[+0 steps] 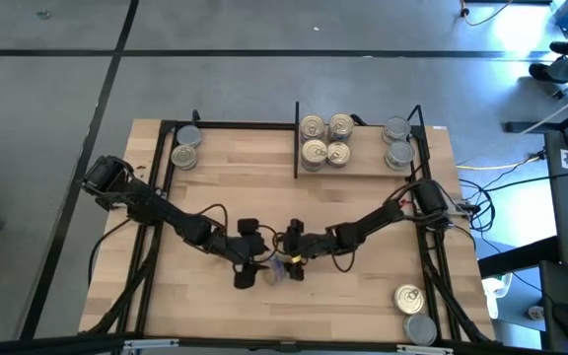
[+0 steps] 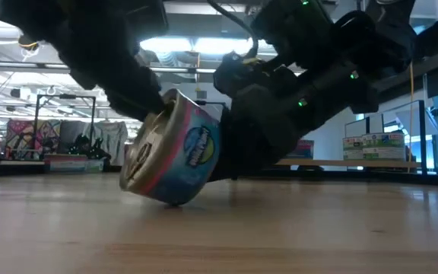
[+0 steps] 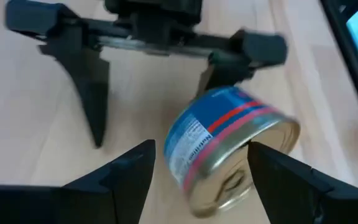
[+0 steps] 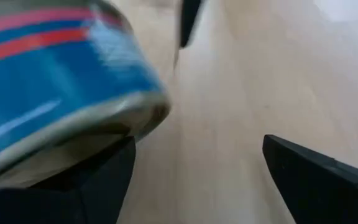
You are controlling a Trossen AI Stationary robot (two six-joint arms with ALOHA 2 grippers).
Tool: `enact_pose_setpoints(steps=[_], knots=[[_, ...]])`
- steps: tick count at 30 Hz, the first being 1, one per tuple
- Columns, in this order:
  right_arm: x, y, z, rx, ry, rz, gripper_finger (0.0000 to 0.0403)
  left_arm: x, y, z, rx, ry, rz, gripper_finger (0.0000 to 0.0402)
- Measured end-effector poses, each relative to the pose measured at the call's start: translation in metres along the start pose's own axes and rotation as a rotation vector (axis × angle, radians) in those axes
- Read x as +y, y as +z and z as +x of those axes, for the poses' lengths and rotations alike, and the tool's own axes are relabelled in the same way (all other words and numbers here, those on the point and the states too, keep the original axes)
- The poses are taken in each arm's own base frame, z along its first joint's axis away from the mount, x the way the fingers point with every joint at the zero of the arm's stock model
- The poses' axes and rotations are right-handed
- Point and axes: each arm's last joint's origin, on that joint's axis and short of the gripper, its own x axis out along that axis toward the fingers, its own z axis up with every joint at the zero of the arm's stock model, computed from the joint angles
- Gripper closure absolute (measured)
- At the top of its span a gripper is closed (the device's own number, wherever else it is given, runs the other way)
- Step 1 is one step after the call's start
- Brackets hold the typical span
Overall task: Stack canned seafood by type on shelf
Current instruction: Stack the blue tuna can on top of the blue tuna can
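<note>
Your left arm reaches from 9 o'clock edge toward table centre, left gripper point(image 1: 254, 266) low, fingers spread. Your right arm comes from 3 o'clock, right gripper point(image 1: 282, 258) facing it, fingers spread wide, tips nearly meeting.

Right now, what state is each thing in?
Blue can: tilted on its edge on the tabletop, between both claws.
Left claw: open, around the can.
Right claw: open, beside the can.
Shelf: holds cans in two groups.
Two cans: at the table's near right corner, not shelved.
</note>
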Motion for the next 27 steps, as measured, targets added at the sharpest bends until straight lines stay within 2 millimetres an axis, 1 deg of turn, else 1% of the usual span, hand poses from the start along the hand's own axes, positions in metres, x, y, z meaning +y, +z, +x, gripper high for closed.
enact_pose_setpoints(steps=[3,7,15,20,24,27], knots=[[-0.002,0.000,0.000,-0.008,-0.054,-0.002,0.0052,-0.001,0.002,0.000,-0.018,-0.004,-0.005,0.0147],[-0.010,-0.004,0.000,0.048,-0.130,-0.034,0.0052,0.001,0.002,0.000,-0.031,0.026,-0.006,0.0147],[-0.015,0.000,-0.011,0.143,-0.206,-0.094,0.0052,0.001,0.003,0.000,-0.038,0.039,0.007,0.0147],[-0.019,0.003,-0.030,0.257,-0.280,-0.152,0.0052,0.001,0.003,0.000,-0.039,0.038,0.007,0.0147],[-0.024,0.006,-0.050,0.376,-0.323,-0.194,0.0052,0.001,0.003,0.000,-0.039,0.039,0.007,0.0147],[-0.021,0.009,-0.067,0.441,-0.311,-0.177,0.0052,0.001,0.003,0.000,-0.038,0.042,0.008,0.0147]])
